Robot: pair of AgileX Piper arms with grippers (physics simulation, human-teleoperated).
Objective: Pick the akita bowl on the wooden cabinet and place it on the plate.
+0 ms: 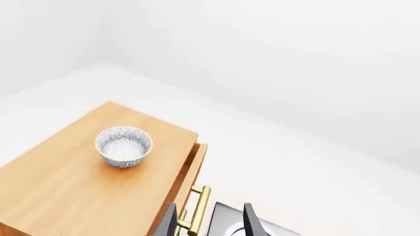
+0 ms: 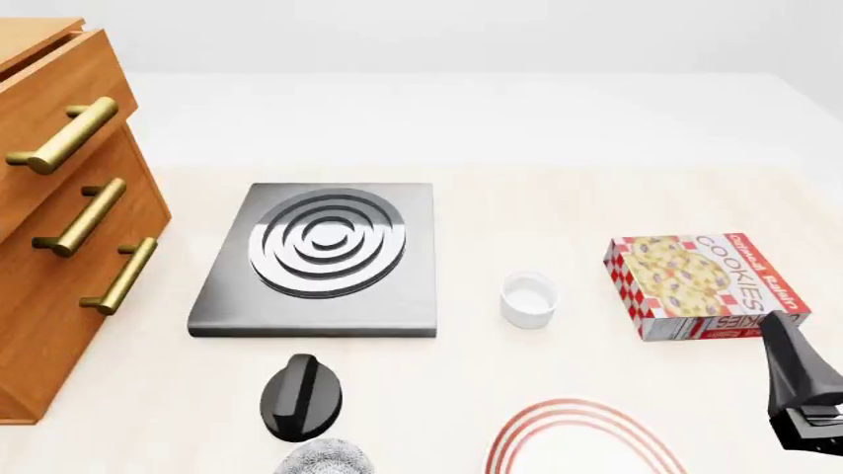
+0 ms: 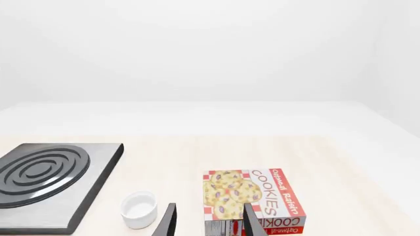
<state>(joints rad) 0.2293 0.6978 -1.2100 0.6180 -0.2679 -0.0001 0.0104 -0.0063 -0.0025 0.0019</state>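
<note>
Closest in, at the table's near edge: the plate (image 2: 579, 439), only its far arc of red rings in the front view, bare and so ready to receive. Beside it toward the left, cut by the same edge, a second patterned bowl (image 2: 323, 460), not the one wanted. Then by size: the wooden cabinet (image 2: 53, 247) filling the table's left edge, drawers facing the stove plate (image 2: 323, 259) just beside it; a cookie box (image 2: 705, 284) lying flat toward the right edge; a black knob (image 2: 300, 395) in front of the stove plate; a white ramekin (image 2: 528, 298) between stove plate and box. Seen only from the left wrist: the akita bowl (image 1: 123, 146), upright on the cabinet's top near its far end, above the drawers, well apart from the plate. Hence the left gripper (image 1: 210, 223) raised high and pitched down, hanging above the top drawer handle and the stove plate's corner, short of the bowl, fingers spread wide with nothing between. Probably an approach not yet closed. Parked low at the near right corner, the right gripper (image 3: 208, 222) aimed level at the cookie box, likewise parted and empty, clear of the plate.
</note>
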